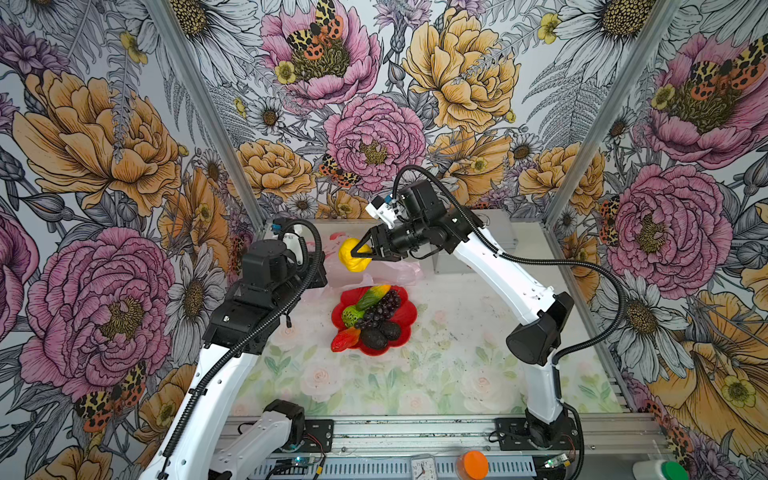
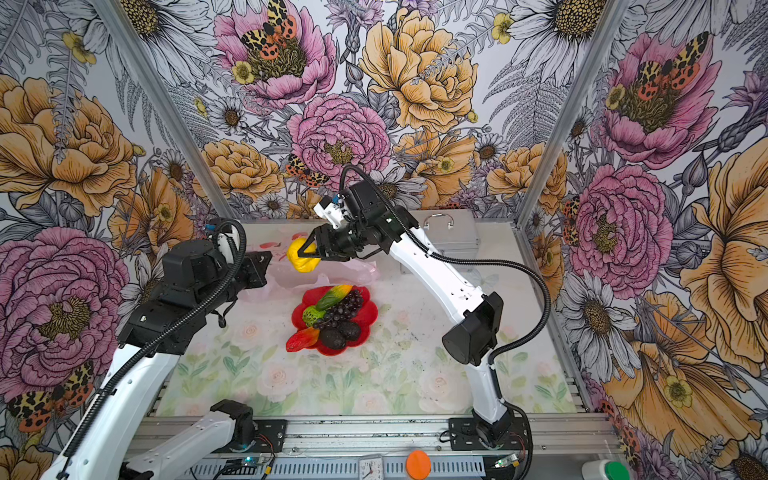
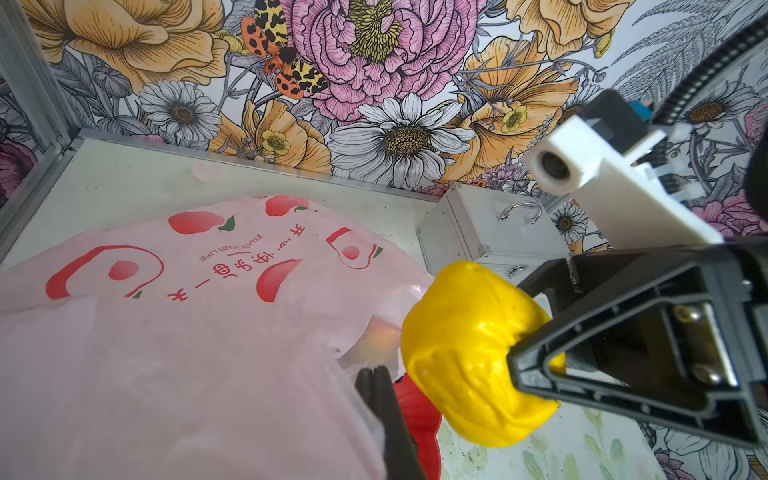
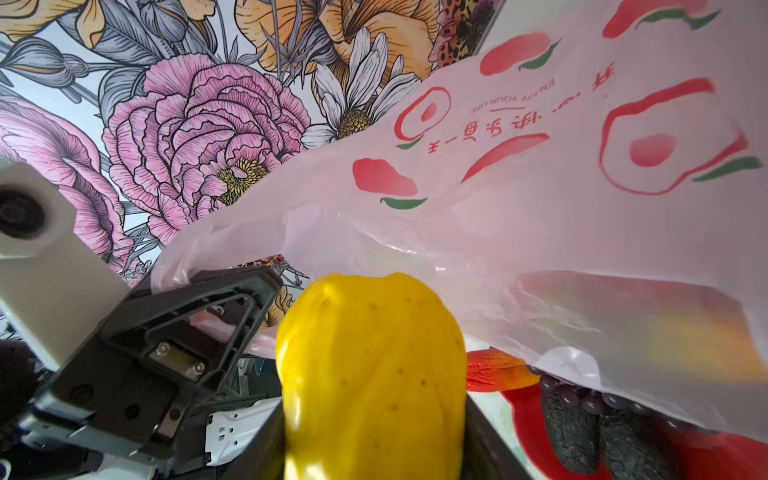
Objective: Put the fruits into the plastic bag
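Yellow fruit [image 1: 346,254] clamped between the fingers of the right gripper [image 1: 360,255], hanging at the lifted rim of the bag [image 3: 187,332], just beyond the plate [image 1: 409,316] with the other fruits [image 1: 376,316]. Left gripper [image 3: 376,376] pinched closed on that rim. Risk: the mouth gapes little, so a release could land on the outer film and roll off; thin film may slip the pinch.

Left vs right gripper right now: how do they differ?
The left gripper is pinched fully shut on the thin edge of the plastic bag. The right gripper stands wider, clamping the yellow fruit. Left holds the bag's edge raised; right holds the fruit in the air beside the bag. Both are holding something.
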Action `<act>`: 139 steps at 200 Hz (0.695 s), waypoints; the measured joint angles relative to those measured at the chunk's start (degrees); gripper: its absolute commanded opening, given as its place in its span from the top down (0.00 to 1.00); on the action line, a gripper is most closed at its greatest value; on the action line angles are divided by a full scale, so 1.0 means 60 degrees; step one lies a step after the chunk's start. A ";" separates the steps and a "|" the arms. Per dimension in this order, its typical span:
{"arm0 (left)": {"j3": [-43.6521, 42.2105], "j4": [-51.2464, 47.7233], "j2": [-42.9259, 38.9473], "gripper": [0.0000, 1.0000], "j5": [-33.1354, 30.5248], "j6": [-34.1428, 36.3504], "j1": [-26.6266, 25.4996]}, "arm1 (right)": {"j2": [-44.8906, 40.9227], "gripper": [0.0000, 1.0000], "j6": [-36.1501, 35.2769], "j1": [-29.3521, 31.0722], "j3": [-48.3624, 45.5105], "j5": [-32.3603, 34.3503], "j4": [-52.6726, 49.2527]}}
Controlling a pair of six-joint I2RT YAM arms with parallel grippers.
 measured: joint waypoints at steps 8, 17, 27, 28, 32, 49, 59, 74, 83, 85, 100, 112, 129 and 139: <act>0.0106 0.0004 0.0036 1.00 0.0080 0.0000 0.0051 | 0.0000 0.66 -0.0004 0.0040 -0.0007 -0.0146 0.0004; 0.0215 0.0007 0.0076 1.00 0.0175 0.0000 0.0117 | 0.0000 0.66 -0.0015 0.0087 -0.0044 -0.0277 0.0004; 0.0299 0.0015 0.0109 1.00 0.0251 0.0000 0.0178 | 0.0000 0.66 -0.0036 0.0124 -0.0117 -0.0397 0.0000; 0.0306 0.0015 0.0109 1.00 0.0262 0.0000 0.0182 | 0.0000 0.66 -0.0040 0.0135 -0.0131 -0.0408 -0.0004; 0.0331 0.0015 0.0120 1.00 0.0288 0.0000 0.0204 | 0.0000 0.66 -0.0044 0.0153 -0.0164 -0.0452 -0.0007; 0.0415 0.0022 0.0186 1.00 0.0386 0.0000 0.0215 | 0.0087 0.66 -0.0066 0.0204 -0.0182 -0.0546 -0.0015; 0.0448 0.0029 0.0233 1.00 0.0441 0.0000 0.0215 | 0.0157 0.66 -0.0066 0.0251 -0.0182 -0.0554 -0.0015; 0.0514 0.0036 0.0328 1.00 0.0535 0.0004 0.0219 | 0.0324 0.66 -0.0066 0.0262 -0.0182 -0.0565 -0.0011; 0.0535 0.0062 0.0361 1.00 0.0594 0.0004 0.0219 | 0.0470 0.66 -0.0062 0.0262 -0.0178 -0.0579 -0.0011; 0.0539 0.0062 0.0361 1.00 0.0597 0.0004 0.0219 | 0.0495 0.66 -0.0062 0.0262 -0.0178 -0.0579 -0.0011; 0.0554 0.0073 0.0390 1.00 0.0659 0.0004 0.0219 | 0.0761 0.66 -0.0058 0.0306 -0.0178 -0.0576 -0.0015; 0.0568 0.0076 0.0408 1.00 0.0725 0.0004 0.0219 | 0.0991 0.66 -0.0029 0.0317 -0.0178 -0.0568 -0.0018; 0.0583 0.0084 0.0437 1.00 0.0845 0.0004 0.0219 | 0.1220 0.66 0.0011 0.0313 -0.0178 -0.0521 -0.0018; 0.0583 0.0084 0.0448 1.00 0.0907 0.0004 0.0219 | 0.1319 0.66 0.0066 0.0313 -0.0171 -0.0444 -0.0025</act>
